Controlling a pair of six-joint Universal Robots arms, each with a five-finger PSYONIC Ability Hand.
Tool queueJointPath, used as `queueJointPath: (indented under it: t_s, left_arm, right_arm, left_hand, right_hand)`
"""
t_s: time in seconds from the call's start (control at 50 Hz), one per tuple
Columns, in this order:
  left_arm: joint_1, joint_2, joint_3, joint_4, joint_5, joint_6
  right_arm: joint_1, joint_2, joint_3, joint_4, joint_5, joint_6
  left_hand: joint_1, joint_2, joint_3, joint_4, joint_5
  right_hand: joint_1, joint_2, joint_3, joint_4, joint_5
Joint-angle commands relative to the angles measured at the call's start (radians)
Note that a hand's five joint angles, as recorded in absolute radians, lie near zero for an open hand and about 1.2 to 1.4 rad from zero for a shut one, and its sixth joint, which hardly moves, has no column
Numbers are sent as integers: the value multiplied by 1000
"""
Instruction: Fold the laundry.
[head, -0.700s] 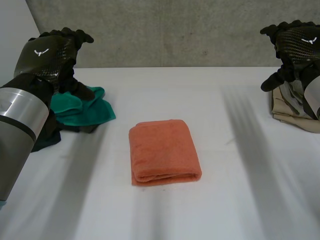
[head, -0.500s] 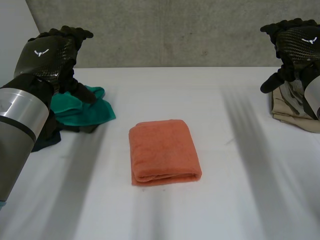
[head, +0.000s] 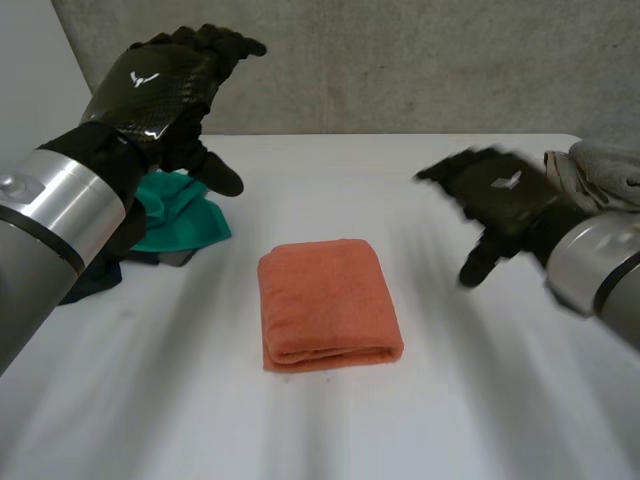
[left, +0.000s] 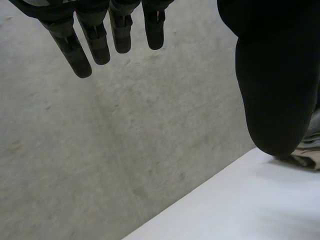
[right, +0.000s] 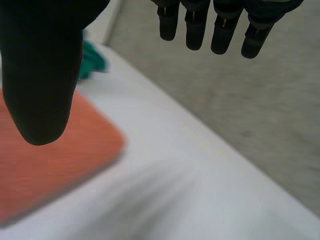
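Head view: high, rear, looking down on worktop (head: 320, 440), towel (head: 328, 303) at frame centre. Wrist views: low, near, facing wall (left: 100, 150); right shares towel.

A folded orange terry towel (head: 330, 304) lies mid-table between the raised, empty left hand (head: 170, 85) and right hand (head: 497, 200).
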Motion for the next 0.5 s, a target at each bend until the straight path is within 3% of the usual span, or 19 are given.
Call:
queueJointPath:
  t_s: [0.02,0.1,0.18,0.36,0.5]
  left_arm:
    - [-13,-45,53,-1,114,-1]
    - [-32,-105,82,-7,226,-1]
    - [-72,-169,116,-2,287,1]
    - [-104,-272,186,-5,291,-1]
    - [-141,-318,219,-4,292,1]
  right_arm:
    - [169,100,141,-223,9,5]
    - [222,172,192,-346,58,15]
    - [276,276,197,-432,109,14]
    - [311,397,189,-621,147,-3]
    - [311,445,164,-649,138,-9]
  left_hand:
    - [-28,-25,-29,-22,-43]
    - [-28,-25,-29,-22,-43]
    - [-19,-16,-21,-14,-34]
    - [-7,-5,-9,-2,-22]
    - [-4,-2,-6,1,-19]
  right_hand:
    - [-60,-42,-39,-35,-51]
    - [-60,-42,-39,-35,-51]
    - [-60,-42,-39,-35,-51]
    - [-60,-42,-39,-35,-51]
    - [-56,-37,-35,-30,-46]
